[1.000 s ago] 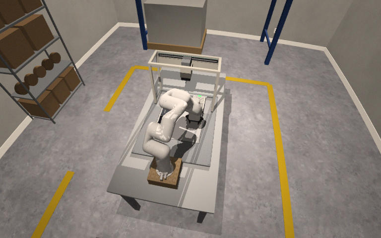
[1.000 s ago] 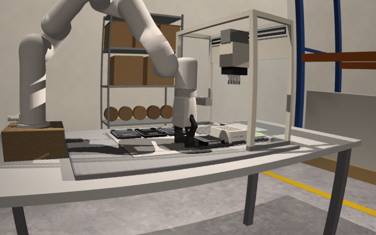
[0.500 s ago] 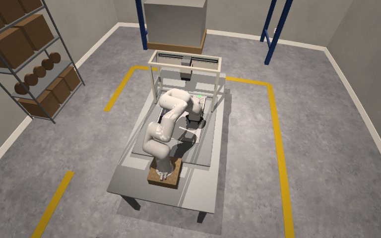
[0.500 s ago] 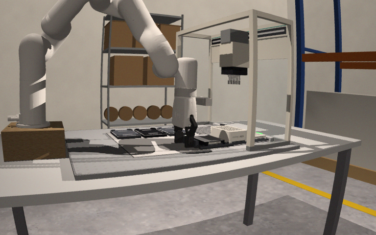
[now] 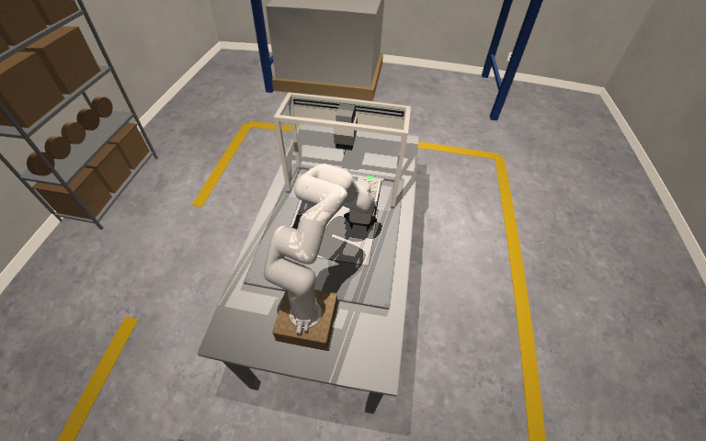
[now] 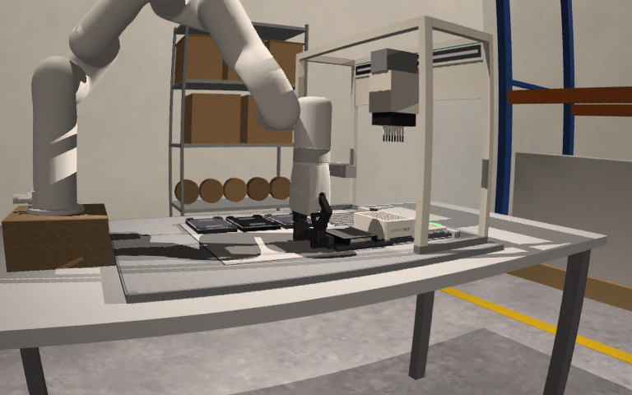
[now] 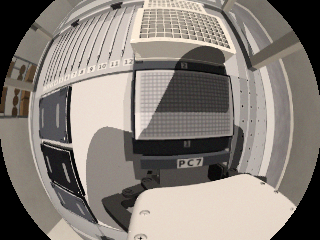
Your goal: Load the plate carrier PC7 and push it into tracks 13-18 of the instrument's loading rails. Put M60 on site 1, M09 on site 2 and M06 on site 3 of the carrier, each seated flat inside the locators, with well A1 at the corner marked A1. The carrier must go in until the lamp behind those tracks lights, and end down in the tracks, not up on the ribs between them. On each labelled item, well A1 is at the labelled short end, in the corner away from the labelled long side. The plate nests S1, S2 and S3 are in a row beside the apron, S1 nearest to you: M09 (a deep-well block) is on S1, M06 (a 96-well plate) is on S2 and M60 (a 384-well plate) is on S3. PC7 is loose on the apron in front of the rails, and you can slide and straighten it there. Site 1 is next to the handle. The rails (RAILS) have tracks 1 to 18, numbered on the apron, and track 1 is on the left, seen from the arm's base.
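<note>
In a grey-floored room, shelves [image 5: 96, 85] [image 6: 237, 85] at upper left in the top view, the tabletop [image 5: 364, 358] [image 6: 261, 302] bears PC7 [image 7: 190, 162], all 3 plates aboard, at right of centre in the exterior view, green lamp [image 5: 370, 177] [image 6: 436, 225] lit, claw [image 5: 359, 224] [image 6: 310, 239] open by its handle [image 7: 150, 162], seemingly leaving only withdrawal and a seating check.

Comparing the present views with those of the preceding second, I can confirm no displacement of the gripper [image 5: 359, 224] [image 6: 310, 238] [image 7: 181, 176]; in the top view it registers at the same station, 1 o'clock from the arm's base. In the exterior view, I likewise read no measurable travel of the carrier PC7 [image 6: 360, 243] [image 7: 190, 162], at 3 o'clock from the gripper. Any smaller shift between these views is too fine for me to resolve.
</note>
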Available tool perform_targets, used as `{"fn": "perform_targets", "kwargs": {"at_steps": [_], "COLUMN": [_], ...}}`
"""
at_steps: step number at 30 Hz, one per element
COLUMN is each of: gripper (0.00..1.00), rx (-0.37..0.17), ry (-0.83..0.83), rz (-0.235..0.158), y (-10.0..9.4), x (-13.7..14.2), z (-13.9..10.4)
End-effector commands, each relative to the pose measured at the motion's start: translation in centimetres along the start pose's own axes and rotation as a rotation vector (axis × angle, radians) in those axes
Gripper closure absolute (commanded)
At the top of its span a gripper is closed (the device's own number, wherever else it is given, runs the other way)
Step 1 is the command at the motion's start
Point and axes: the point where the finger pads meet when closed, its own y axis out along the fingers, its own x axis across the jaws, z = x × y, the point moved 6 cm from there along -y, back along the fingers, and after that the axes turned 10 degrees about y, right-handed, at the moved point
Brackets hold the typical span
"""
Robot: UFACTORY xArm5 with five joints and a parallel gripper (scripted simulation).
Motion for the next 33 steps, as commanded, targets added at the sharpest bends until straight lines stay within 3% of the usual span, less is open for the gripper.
{"fn": "perform_targets", "kwargs": {"at_steps": [1, 33], "gripper": [0.19, 0.19], "rx": [0.024, 0.024], "ry": [-0.001, -0.001], "rz": [0.012, 0.012], "y": [-0.5, -0.4], "x": [0.1, 0.3], "z": [0.5, -0.8]}}
